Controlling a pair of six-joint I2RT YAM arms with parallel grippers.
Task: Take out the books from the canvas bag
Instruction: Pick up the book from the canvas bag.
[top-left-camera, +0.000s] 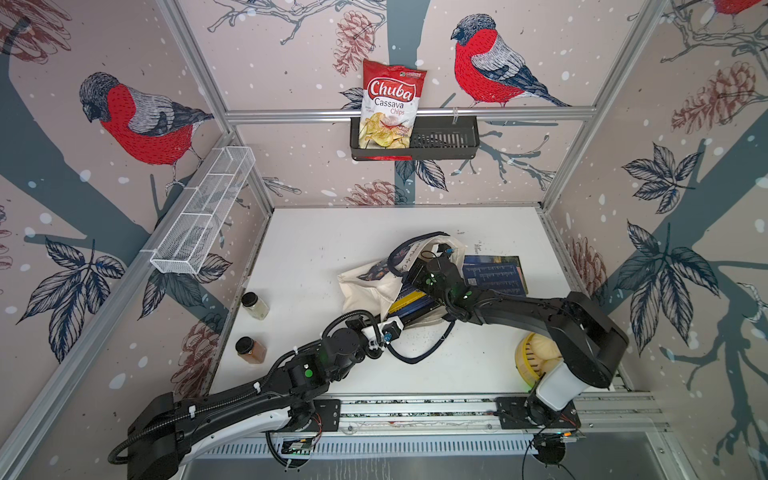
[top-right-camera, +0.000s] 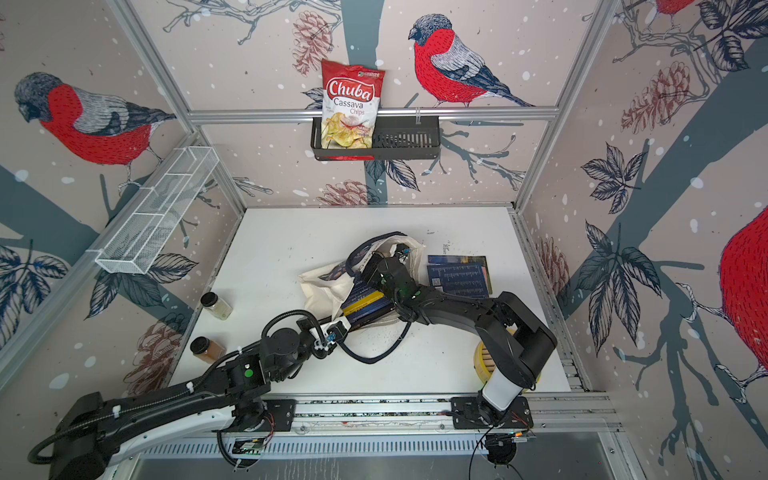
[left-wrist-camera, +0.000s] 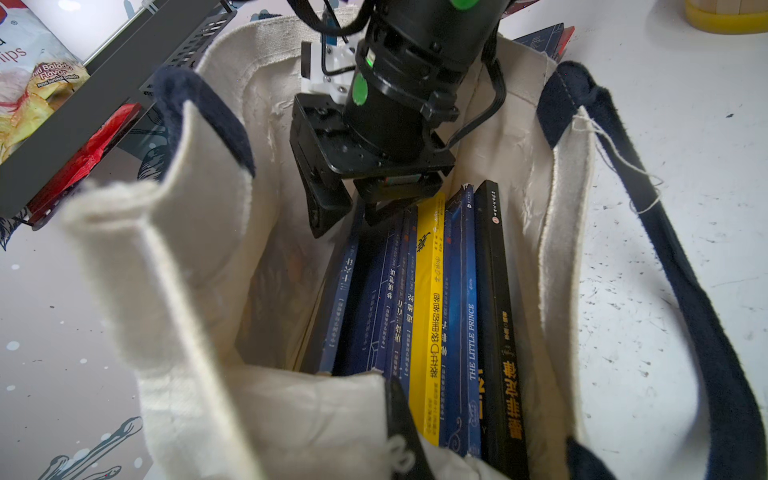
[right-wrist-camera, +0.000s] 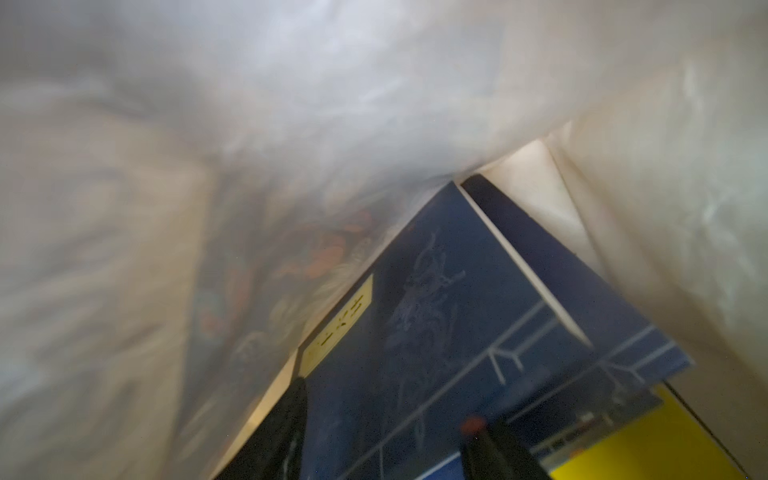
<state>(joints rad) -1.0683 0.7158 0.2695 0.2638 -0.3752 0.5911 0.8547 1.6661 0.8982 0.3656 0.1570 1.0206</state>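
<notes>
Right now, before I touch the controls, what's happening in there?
The bag sits slumped on the table with its mouth open and a row of books inside. The left fingers are shut at its near rim, apparently holding it. The right fingers are inside the bag, apart around the outermost blue book, not clearly clamped on it. At least one book already out lies on the table beside the bag.
</notes>
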